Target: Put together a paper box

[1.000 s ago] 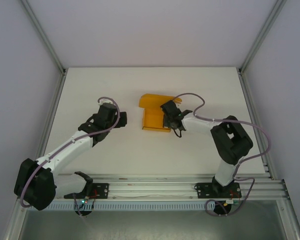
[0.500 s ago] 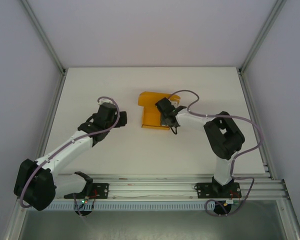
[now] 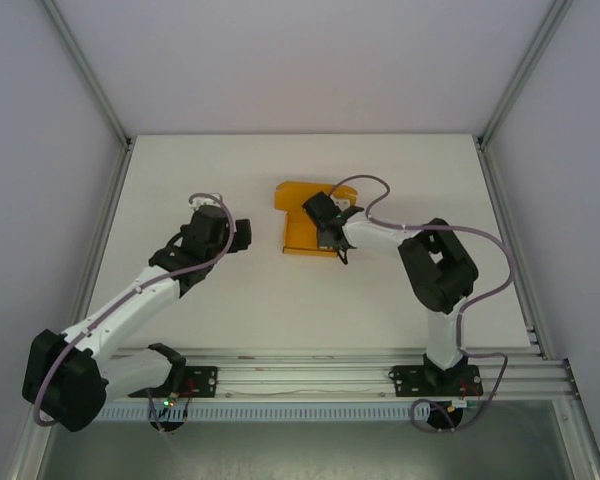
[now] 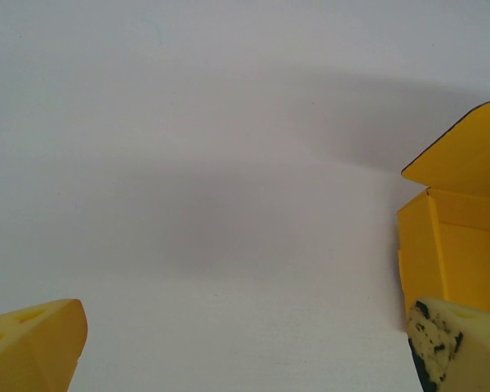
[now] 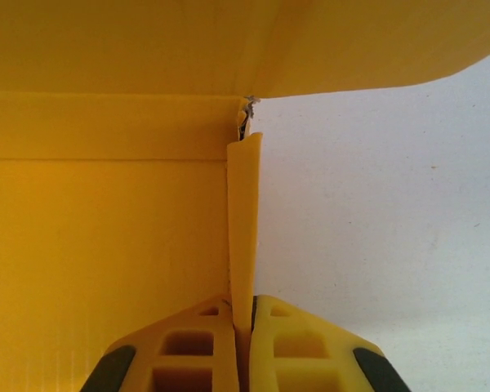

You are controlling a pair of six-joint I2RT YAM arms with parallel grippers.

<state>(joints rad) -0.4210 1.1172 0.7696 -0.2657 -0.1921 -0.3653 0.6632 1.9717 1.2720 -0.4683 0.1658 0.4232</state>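
Shift since a second ago: the right arm's elbow is folding further left than before, the right gripper (image 5: 241, 318) is sitting further left and a little farther up the table, and the bright orange thin-card paper box (image 3: 298, 235) is lying slightly left of its earlier spot. The left gripper (image 3: 242, 237) is sitting a touch farther forward.
Left gripper: its jaws are standing wide apart and holding nothing. It is hovering over the white table (image 3: 230, 320), left of the paper box and apart from it. Its yellow fingertips (image 4: 33, 347) are framing bare tabletop, with the box's near side showing at the right edge of the left wrist view.
Paper box: it is lying mid-table between the two grippers as a shallow tray facing up, with its lid flap standing open at the far side.
Right gripper: its jaws are pinching shut on the box's upright right side wall, and the thin card edge is running up between the two yellow fingers toward the far corner.
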